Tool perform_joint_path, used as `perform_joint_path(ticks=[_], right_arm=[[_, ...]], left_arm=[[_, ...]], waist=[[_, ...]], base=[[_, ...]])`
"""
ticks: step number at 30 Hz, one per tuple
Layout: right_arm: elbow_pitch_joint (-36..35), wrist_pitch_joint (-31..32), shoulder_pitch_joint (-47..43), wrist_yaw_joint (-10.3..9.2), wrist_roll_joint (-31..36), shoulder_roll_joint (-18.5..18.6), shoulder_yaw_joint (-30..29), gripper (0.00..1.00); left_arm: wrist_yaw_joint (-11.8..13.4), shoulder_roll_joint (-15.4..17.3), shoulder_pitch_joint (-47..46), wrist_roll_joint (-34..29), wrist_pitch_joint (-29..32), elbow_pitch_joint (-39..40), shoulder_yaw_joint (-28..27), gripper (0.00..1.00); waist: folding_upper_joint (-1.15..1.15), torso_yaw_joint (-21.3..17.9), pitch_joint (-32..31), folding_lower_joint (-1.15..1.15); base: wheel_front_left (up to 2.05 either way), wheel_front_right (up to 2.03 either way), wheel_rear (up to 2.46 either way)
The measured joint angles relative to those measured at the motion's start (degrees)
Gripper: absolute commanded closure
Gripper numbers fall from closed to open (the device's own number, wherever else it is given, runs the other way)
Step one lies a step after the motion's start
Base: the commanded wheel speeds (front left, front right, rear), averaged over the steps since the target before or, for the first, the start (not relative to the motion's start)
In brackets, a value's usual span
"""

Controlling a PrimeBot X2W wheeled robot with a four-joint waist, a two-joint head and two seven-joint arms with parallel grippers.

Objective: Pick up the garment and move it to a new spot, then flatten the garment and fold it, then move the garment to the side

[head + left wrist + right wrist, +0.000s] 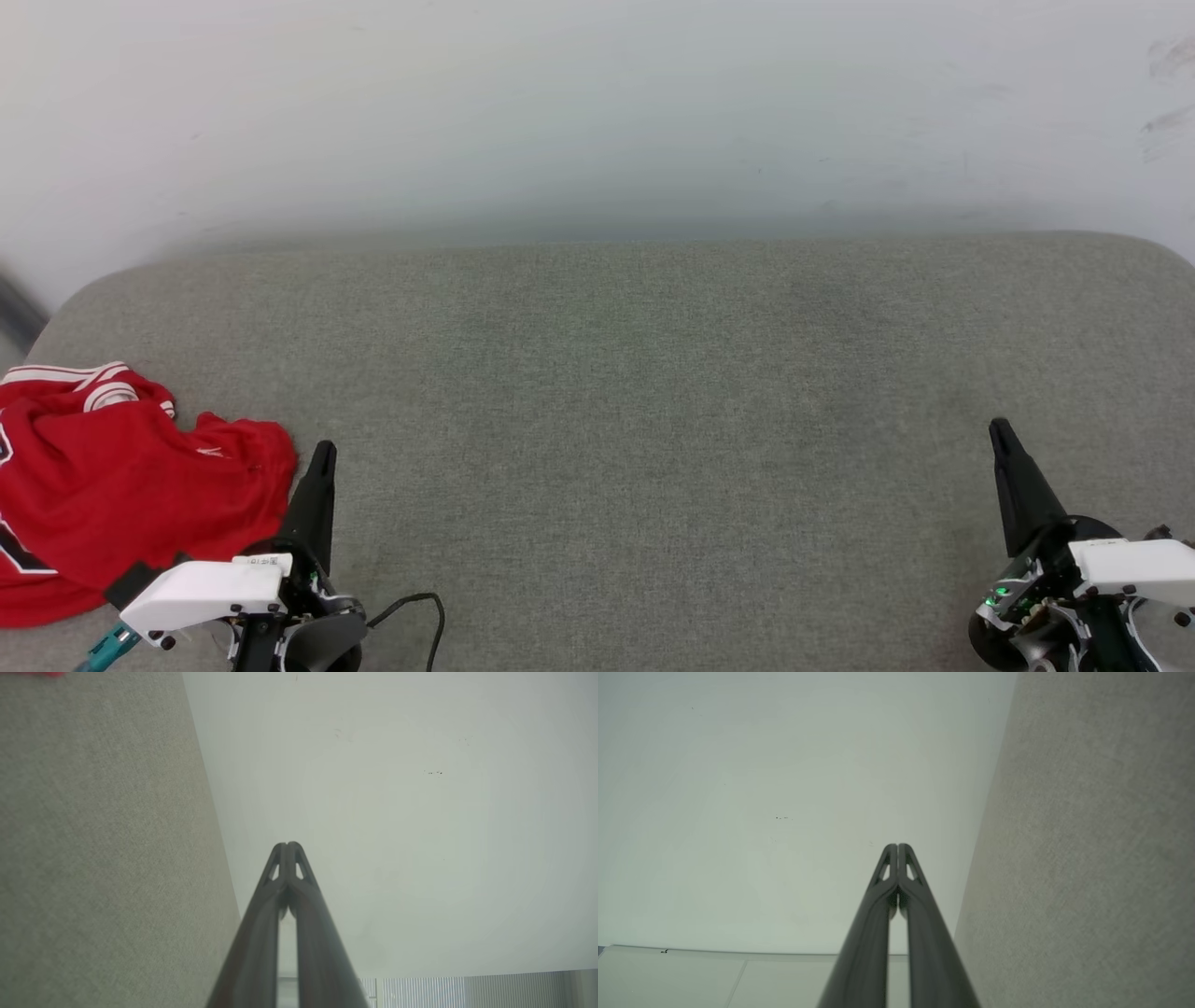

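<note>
Both left fingers [317, 485] and right fingers [1016, 476] are pressed together, empty. The garment [112, 495] sits bunched at eight o'clock on the bench [653, 420]. Pickup comes first, I think: left fingers should open and reach it.

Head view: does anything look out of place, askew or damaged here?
The garment lies crumpled in a heap at the far left of the grey surface, cut off by the picture's border. The left gripper and right gripper are shut, holding nothing. No damage or spill shows.
</note>
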State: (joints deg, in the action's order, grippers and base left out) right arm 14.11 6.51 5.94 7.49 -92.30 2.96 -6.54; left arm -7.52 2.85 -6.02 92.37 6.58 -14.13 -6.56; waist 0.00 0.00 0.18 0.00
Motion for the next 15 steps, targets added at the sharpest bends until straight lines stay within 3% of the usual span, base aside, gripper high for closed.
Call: perform_joint_path(ticks=[1, 15], right_arm=[[0.0, 0.0, 0.0, 0.0, 0.0, 0.0, 0.0, 0.0], [-1.93, -2.69, -3.28, -0.09, 0.32, -0.12, 0.2, 0.0]], left_arm=[[0.0, 0.0, 0.0, 0.0, 0.0, 0.0, 0.0, 0.0], [0.03, -0.18, 0.93, 0.66, -2.76, -0.19, 4.95, 0.0]], waist=[[0.0, 0.0, 0.0, 0.0], [0.0, -0.04, 0.15, 0.0]], base=[[0.0, 0.0, 0.0], [0.0, 0.0, 0.0]])
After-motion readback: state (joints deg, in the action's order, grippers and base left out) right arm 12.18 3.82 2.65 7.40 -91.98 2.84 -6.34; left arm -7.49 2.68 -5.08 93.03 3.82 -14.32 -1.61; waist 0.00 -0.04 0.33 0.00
